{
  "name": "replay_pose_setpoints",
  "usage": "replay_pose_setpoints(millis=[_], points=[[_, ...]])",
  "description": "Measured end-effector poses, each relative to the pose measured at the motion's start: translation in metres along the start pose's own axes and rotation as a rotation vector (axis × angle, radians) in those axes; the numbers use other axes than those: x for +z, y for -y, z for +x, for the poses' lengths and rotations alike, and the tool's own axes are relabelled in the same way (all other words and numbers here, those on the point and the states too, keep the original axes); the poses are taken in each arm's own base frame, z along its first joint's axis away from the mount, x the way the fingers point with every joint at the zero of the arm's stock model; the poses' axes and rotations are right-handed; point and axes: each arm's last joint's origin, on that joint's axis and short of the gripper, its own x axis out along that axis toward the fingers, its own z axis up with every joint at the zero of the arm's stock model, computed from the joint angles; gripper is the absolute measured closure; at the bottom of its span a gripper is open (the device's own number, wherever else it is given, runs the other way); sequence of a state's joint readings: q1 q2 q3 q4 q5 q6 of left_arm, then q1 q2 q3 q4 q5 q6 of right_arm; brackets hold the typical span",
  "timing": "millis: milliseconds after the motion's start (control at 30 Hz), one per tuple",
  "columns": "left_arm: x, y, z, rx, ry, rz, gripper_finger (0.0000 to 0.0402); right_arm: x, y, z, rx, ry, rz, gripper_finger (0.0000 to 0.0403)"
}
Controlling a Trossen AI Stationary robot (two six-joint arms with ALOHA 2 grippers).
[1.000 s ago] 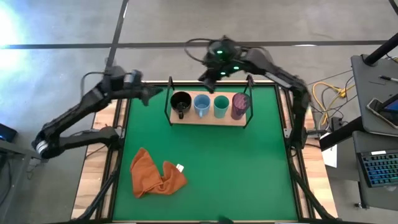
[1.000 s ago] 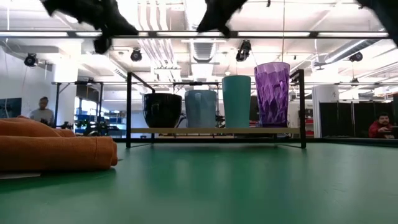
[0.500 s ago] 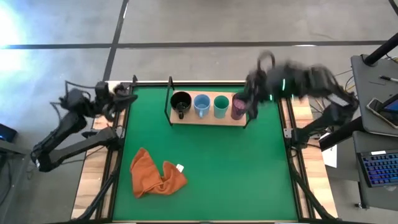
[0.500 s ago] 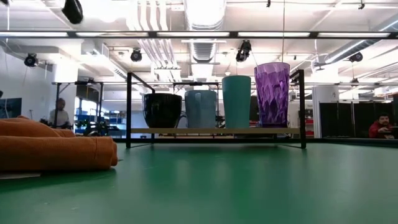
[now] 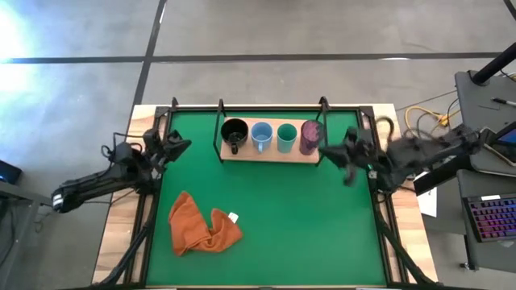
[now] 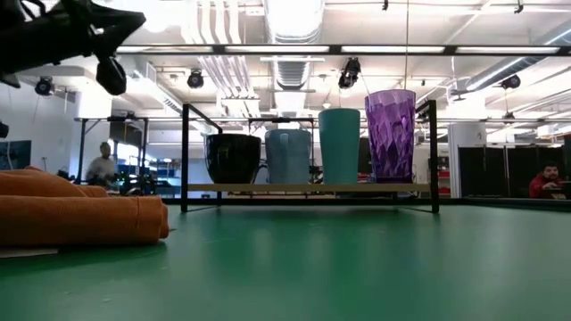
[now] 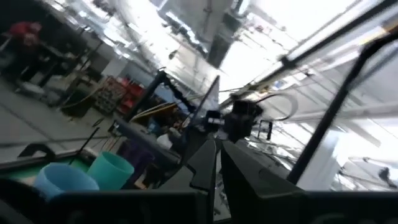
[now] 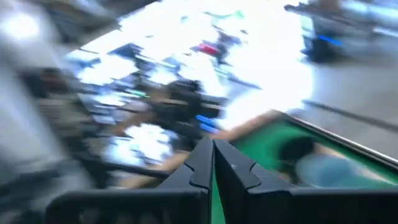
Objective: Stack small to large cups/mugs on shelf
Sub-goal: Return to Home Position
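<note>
Left gripper (image 5: 176, 147): fingers together, empty, over the table's left edge, well apart from the shelf.
Shelf (image 5: 270, 156): far side of the green mat (image 5: 274, 217), carrying all four vessels in one row.
Row: black mug (image 5: 234, 133), light blue mug (image 5: 260, 134), teal green cup (image 5: 286, 135), purple tumbler (image 5: 310, 135), shortest to tallest.
Right gripper (image 5: 348, 154): fingers together, empty, near the shelf's right end, touching nothing.
Progress: the placing looks done; I'd say only parking both arms is left.

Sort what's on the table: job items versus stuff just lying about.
Job: black mug, blue mug, green cup, purple tumbler, all in a row on the shelf.
Lying about: orange cloth, crumpled on the green mat.
</note>
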State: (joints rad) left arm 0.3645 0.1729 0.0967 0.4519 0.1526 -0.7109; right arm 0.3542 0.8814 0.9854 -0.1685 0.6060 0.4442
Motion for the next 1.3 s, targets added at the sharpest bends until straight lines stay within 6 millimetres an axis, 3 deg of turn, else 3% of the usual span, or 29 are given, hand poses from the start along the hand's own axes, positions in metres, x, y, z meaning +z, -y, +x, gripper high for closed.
replay_pose_setpoints(millis=[133, 333, 467, 667, 833, 1100, 1300], points=[[-0.005, -0.001, -0.009, 0.002, -0.085, 0.0, 0.0391, -0.027, 0.032, -0.013, 0.164, 0.156, -0.012, 0.0394], [-0.01, -0.001, -0.016, 0.134, -0.323, -0.033, 0.0391, -0.061, 0.077, -0.035, 0.189, 0.217, 0.015, 0.0394], [-0.019, -0.008, -0.025, 0.27, -0.477, -0.056, 0.0391, -0.082, 0.096, -0.047, 0.152, 0.248, -0.041, 0.0394], [-0.028, -0.015, -0.031, 0.363, -0.53, -0.111, 0.0391, -0.121, 0.118, -0.057, 0.177, 0.258, 0.028, 0.0394], [-0.03, -0.019, -0.028, 0.359, -0.467, -0.089, 0.0391, -0.144, 0.13, -0.061, 0.257, 0.367, 0.087, 0.0394], [-0.042, -0.031, -0.026, 0.371, -0.455, -0.076, 0.0391, -0.151, 0.135, -0.06, 0.162, 0.326, 0.038, 0.0394], [-0.045, -0.034, -0.025, 0.401, -0.487, -0.037, 0.0391, -0.172, 0.146, -0.054, -0.018, 0.162, 0.276, 0.0394]])
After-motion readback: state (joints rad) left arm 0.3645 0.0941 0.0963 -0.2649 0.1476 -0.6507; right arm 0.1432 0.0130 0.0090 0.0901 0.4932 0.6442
